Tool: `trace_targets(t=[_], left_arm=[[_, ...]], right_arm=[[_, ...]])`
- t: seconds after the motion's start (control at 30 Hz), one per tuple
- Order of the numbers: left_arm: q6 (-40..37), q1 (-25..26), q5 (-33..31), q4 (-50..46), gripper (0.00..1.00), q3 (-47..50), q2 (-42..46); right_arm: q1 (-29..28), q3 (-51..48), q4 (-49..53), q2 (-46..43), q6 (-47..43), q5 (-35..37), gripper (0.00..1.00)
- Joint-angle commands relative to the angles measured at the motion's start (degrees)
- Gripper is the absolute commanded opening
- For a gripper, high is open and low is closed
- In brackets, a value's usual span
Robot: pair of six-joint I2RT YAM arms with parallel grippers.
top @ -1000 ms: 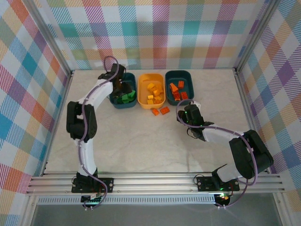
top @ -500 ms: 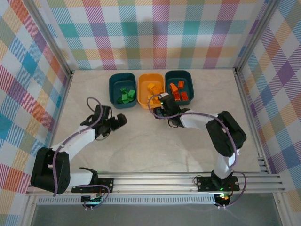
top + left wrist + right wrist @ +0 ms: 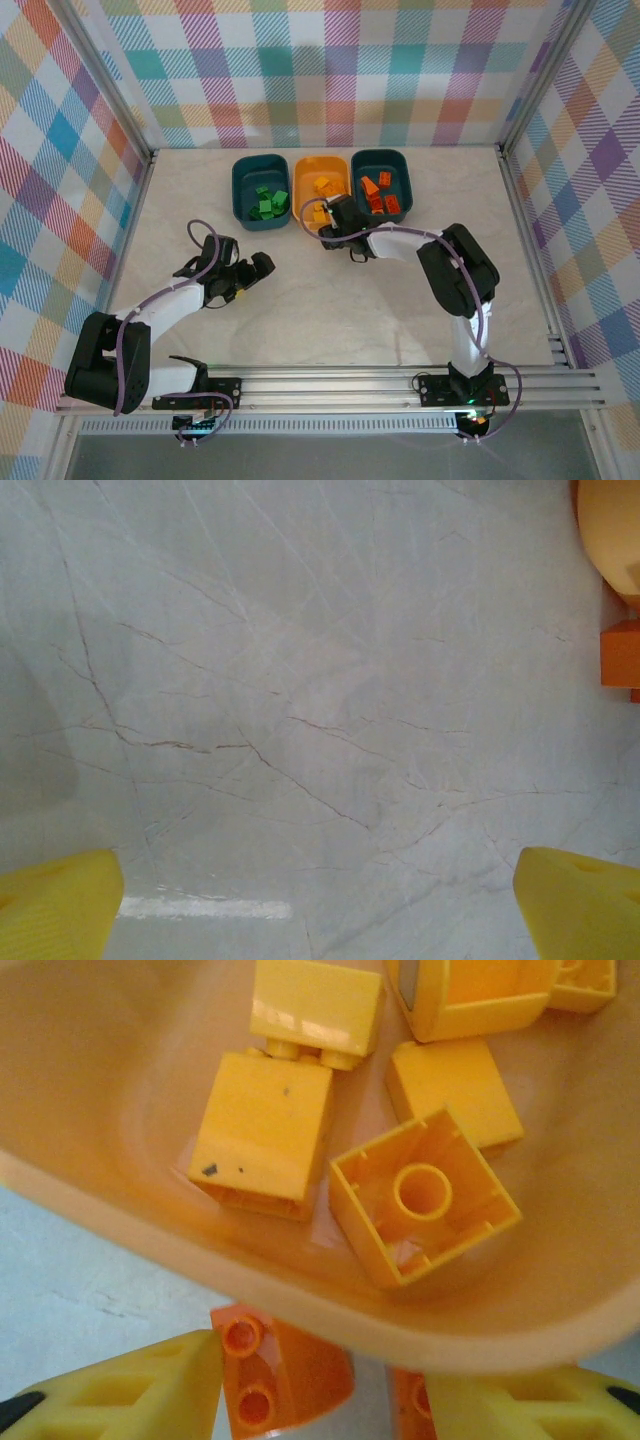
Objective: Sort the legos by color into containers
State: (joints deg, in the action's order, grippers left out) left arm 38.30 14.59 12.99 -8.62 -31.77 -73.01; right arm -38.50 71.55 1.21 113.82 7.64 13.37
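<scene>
Right at the front rim of the yellow-orange rounded plastic tub [image 3: 296, 185], down on the pale marbled bench [image 3: 330, 310], sits a small orange-red studded plastic brick [image 3: 280, 1375]. It's just outside the tub wall, with a second orange-red brick [image 3: 408, 1405] close beside it, so the pair run side by side along the rim. The right gripper [image 3: 334, 222] hangs directly over them, its yellow fingers [image 3: 130, 1385] part-way spread. The first brick lies between them, hard by the left finger, and I can't see it clamped on anything. Those two clearly don't belong with the yellow bricks [image 3: 265, 1135] inside that tub. My guess is they're headed for the dark teal plastic tub [image 3: 409, 180] holding the other orange-red pieces, which lies behind the gripper and off to the robot's right, next tub over. So it'd be a short hop, back and to the right. The left gripper [image 3: 262, 265] is well apart, nearer the robot and off to its left. It's spread wide over bare bench, so the right arm is obviously the one to do this.
</scene>
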Motion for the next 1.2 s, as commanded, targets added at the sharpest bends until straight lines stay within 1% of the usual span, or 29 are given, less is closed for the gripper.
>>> trace_targets(t=[0.0,0.2,0.5,0.63,0.7,0.77,0.8,0.93,1.1,1.17], left_arm=[[-0.52,0.18,0.9,0.19,1.0,-2.05,-0.64],[-1.3,0.22,0.45,-0.87,1.0,-2.27,-0.22],[-1.24,0.31,0.38,-1.04,1.0,-1.89,-0.02],[-1.37,0.26,0.54,-1.22,0.99,-1.81,0.27],[-1.33,0.29,0.51,-1.14,0.99,-1.71,0.44],[-1.36,0.26,0.36,-1.05,0.99,-1.81,0.46],[-1.33,0.25,0.37,-1.05,0.99,-1.97,0.31],[-1.34,0.31,0.49,-1.44,0.99,-2.33,0.78],[-2.77,0.21,-1.36,-3.91,0.99,-2.85,2.4],[-3.1,0.25,-1.3,-4.49,0.99,-3.11,2.75]], right_arm=[[-0.66,2.17,2.02,1.99,-0.67,-0.93,0.54],[-1.02,2.66,2.11,2.86,0.82,-2.94,0.52],[-3.11,3.76,3.09,3.95,2.21,-4.04,0.51],[-4.41,2.61,3.09,2.93,2.82,-3.69,0.5],[-5.33,2.91,3.57,2.81,2.56,-1.43,0.5],[-5.47,4.4,4.8,3.95,3.14,0.87,0.58],[-5.46,5.21,5.1,4.8,3.3,1.98,0.6],[-5.52,8.52,7.75,7.71,3.87,4.44,0.59],[-5.53,10.94,10.92,9.05,4.23,4.04,0.53],[-5.53,10.24,11.82,8.59,5.08,4.2,0.52]])
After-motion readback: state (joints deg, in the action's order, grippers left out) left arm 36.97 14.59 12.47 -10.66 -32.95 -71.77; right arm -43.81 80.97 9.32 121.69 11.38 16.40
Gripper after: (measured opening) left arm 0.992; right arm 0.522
